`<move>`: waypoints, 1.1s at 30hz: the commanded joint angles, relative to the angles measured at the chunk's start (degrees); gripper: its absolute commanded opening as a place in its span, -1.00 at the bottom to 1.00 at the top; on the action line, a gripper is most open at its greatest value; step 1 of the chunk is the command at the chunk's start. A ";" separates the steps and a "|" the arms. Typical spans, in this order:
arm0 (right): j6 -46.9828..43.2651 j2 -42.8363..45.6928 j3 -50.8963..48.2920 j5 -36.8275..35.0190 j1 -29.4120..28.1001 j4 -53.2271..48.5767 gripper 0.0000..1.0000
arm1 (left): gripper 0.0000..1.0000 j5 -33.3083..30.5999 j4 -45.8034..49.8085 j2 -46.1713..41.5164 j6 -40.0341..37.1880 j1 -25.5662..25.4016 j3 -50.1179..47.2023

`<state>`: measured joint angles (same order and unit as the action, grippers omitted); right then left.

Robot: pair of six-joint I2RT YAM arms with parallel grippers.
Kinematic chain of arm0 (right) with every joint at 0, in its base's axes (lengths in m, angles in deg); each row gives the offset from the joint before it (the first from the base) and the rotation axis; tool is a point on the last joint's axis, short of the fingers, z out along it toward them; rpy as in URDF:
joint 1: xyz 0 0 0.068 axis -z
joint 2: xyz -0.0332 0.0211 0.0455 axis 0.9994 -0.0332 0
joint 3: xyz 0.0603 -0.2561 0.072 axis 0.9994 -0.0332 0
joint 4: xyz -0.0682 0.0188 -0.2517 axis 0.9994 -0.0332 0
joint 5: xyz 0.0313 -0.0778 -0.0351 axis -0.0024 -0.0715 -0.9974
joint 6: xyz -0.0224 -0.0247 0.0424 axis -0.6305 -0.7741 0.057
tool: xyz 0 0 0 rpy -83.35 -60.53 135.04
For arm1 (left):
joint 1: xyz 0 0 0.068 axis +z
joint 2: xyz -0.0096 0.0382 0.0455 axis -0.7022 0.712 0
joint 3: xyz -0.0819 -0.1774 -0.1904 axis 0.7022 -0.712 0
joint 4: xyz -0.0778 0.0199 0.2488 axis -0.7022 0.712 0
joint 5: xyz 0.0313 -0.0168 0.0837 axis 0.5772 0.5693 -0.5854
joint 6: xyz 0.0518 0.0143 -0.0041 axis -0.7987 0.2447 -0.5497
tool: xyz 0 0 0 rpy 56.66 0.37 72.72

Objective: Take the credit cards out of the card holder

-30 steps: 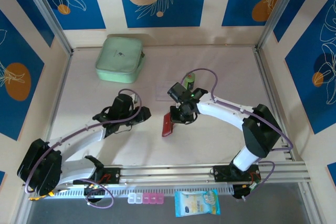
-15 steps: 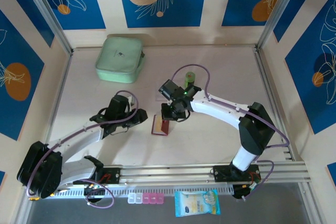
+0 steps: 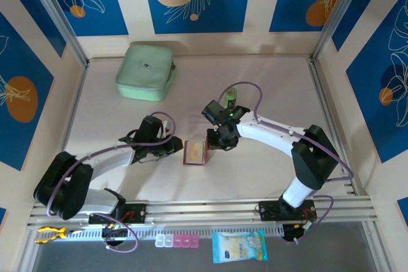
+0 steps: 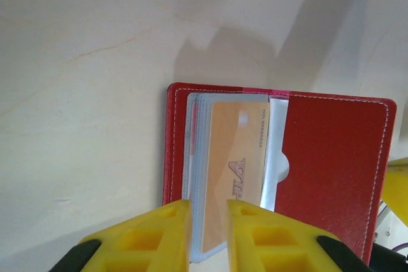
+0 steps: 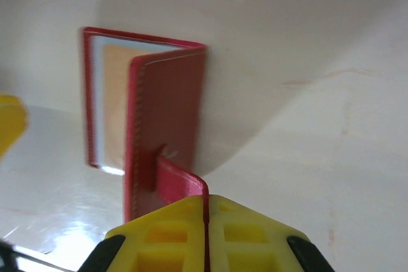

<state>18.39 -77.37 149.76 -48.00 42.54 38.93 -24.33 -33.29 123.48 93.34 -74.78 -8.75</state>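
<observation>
Card holder (image 3: 195, 153) lying open mid-bench (image 3: 268, 81), orange card (image 4: 233, 170) sitting in its clear sleeve. R hand (image 5: 205, 211) pinching holder's red tab, fingers closed tight on it. L hand (image 4: 209, 221) straddling sleeve edge w/ narrow gap; can't tell if it's gripping.

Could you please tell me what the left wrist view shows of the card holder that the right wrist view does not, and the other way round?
Left wrist, not right wrist: the VIP lettering on the orange card, and the left gripper with its fingers slightly apart over the card's near end. Right wrist, not left wrist: the snap tab pinched in the shut right gripper, with one cover standing up. Both: the open red card holder, the orange card inside it and the pale table.
</observation>
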 commanded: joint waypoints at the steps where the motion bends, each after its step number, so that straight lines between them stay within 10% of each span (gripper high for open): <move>1: 0.02 1.93 -2.30 -3.27 0.16 -3.08 -0.87 | -0.59 2.16 -3.31 1.45 0.87 -0.41 -1.42; 33: 0.10 -10.71 1.37 -6.15 1.40 0.52 -0.87 | -0.74 0.48 -8.24 10.52 2.76 -0.39 -1.41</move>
<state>19.02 -86.59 149.00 -53.66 43.63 38.76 -23.11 -42.18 132.57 96.49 -75.15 -11.55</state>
